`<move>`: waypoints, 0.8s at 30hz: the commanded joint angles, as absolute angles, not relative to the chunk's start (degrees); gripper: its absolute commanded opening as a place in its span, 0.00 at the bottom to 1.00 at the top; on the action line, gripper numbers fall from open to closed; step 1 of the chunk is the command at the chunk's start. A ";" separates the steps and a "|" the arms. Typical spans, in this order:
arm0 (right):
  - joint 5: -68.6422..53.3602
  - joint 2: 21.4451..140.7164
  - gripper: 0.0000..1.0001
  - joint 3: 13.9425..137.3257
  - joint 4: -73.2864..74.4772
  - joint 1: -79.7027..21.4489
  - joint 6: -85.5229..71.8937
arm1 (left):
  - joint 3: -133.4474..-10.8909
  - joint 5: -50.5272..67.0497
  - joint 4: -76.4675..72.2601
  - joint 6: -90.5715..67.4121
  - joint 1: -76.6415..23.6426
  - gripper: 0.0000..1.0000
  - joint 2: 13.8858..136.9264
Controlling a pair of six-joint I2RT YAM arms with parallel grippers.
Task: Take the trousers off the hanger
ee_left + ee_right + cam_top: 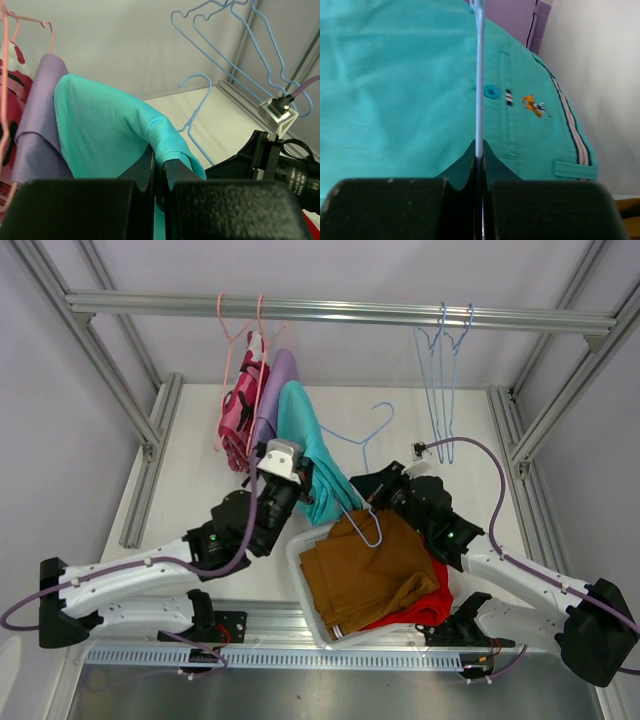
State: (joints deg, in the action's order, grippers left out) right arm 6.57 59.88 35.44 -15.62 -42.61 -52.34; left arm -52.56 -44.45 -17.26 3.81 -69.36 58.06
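The teal trousers (303, 435) hang beside a light-blue hanger (368, 435) above the table's middle. My left gripper (304, 476) is shut on a fold of the teal trousers (105, 130), its black fingers (177, 170) pinching the hem. In the right wrist view my right gripper (480, 156) is shut on the thin wire of the blue hanger (480, 90), with the teal cloth (395, 100) right behind it. Behind the teal pair hang lilac trousers (276, 388) and pink camouflage trousers (240, 410) on pink hangers (240, 335). Mustard-brown trousers (365, 575) and red trousers (432, 602) lie in a white basket (298, 558).
Two bare blue hangers (446, 380) hang from the metal rail (340, 310) at the upper right. Aluminium frame posts (150, 455) stand at both sides of the table. The right arm's wrist camera (278, 112) sits close to the right of my left gripper.
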 commanded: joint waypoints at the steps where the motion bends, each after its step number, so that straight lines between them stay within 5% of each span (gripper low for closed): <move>1: 7.99 59.77 0.00 34.89 -20.13 -43.94 -51.60 | -58.26 -40.96 -16.46 5.19 -69.96 0.01 52.65; 14: 13.62 53.88 0.00 33.84 -12.92 -44.74 -45.62 | -67.67 -33.84 5.17 0.62 -69.96 0.00 45.53; 24: 17.23 52.03 0.00 32.61 -9.67 -43.86 -43.42 | -67.24 -32.34 4.49 3.51 -69.96 0.01 38.24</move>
State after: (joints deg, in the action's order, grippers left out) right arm 13.08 53.78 32.67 -9.43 -44.49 -45.15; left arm -63.90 -33.34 10.35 1.69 -69.65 42.24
